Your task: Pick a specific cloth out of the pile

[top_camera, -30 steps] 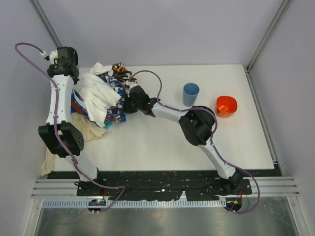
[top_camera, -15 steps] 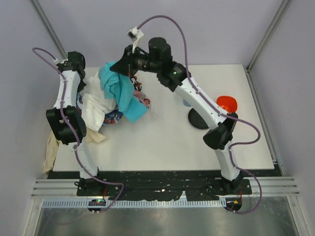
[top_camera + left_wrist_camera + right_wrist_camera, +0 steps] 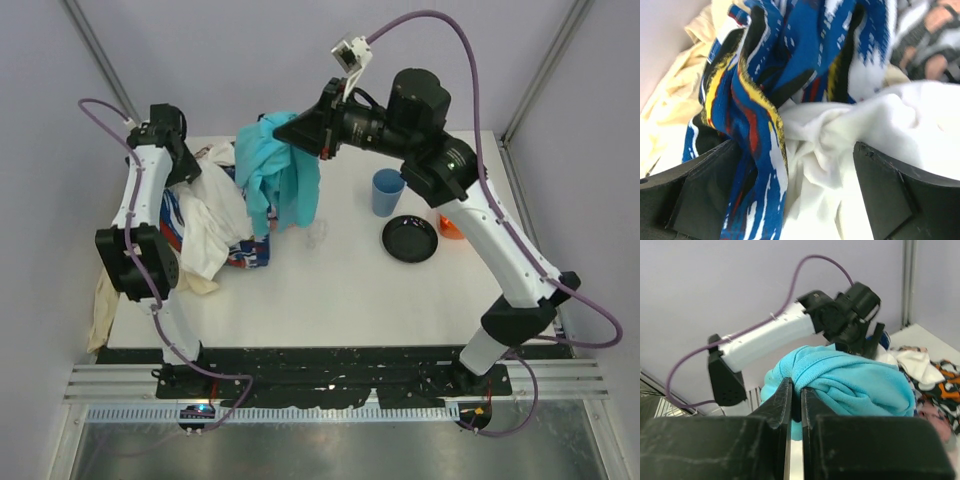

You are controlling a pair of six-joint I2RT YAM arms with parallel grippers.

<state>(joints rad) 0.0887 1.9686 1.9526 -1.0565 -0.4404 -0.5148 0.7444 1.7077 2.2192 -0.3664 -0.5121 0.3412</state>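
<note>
The teal cloth [image 3: 278, 178] hangs in the air above the table, clear of the pile [image 3: 212, 218], and my right gripper [image 3: 288, 130] is shut on its top edge. In the right wrist view the cloth [image 3: 855, 385] bunches just past the shut gripper [image 3: 796, 392]. My left gripper [image 3: 186, 170] is over the pile's back left part. In its wrist view the gripper [image 3: 795, 195] is open, with white fabric [image 3: 850, 165] and blue patterned fabric [image 3: 760, 100] lying between the wide-apart fingers [image 3: 880, 190].
A blue cup [image 3: 387, 192] stands right of the hanging cloth. A black dish [image 3: 409, 239] lies in front of it, and an orange bowl [image 3: 452, 228] shows partly behind the right arm. A beige garment [image 3: 103, 310] droops over the table's left edge.
The right arm has risen and moved right, lifting the teal cloth free of the pile. The left gripper has opened over the white and patterned garments.
</note>
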